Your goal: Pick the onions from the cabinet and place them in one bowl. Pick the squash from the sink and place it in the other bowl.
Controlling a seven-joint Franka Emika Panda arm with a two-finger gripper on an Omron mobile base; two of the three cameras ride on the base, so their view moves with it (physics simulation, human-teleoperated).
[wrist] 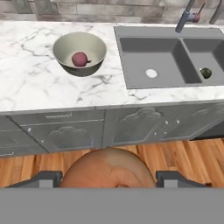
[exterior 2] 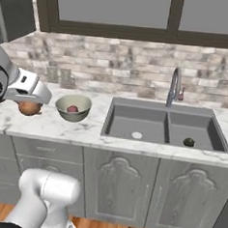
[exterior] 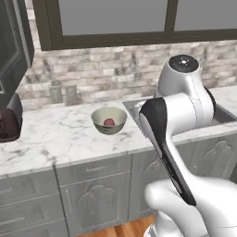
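My gripper [wrist: 107,178] is shut on the orange-brown onion [wrist: 107,166], which bulges between the two finger tips. From the right base, the gripper [exterior 2: 29,103] holds that onion [exterior 2: 31,110] in the air in front of the counter, left of the pale grey-green bowl [exterior 2: 73,113]. The reddish-purple onion [exterior 2: 73,109] [wrist: 79,59] [exterior: 109,122] lies inside this bowl [wrist: 61,43] [exterior: 109,129]. The dark green squash [exterior 2: 189,141] [wrist: 205,72] rests in the right basin of the sink [exterior 2: 135,115] [wrist: 168,54]. The cabinet's dark door [exterior: 16,44] hangs at the upper left.
A marble counter [exterior: 60,139] runs left of the sink, with grey drawers [wrist: 61,131] below. The curved faucet [exterior 2: 174,86] stands behind the basins. A dark appliance [exterior: 9,122] sits at the counter's left end. A dark-framed window [exterior 2: 114,9] spans the wall above.
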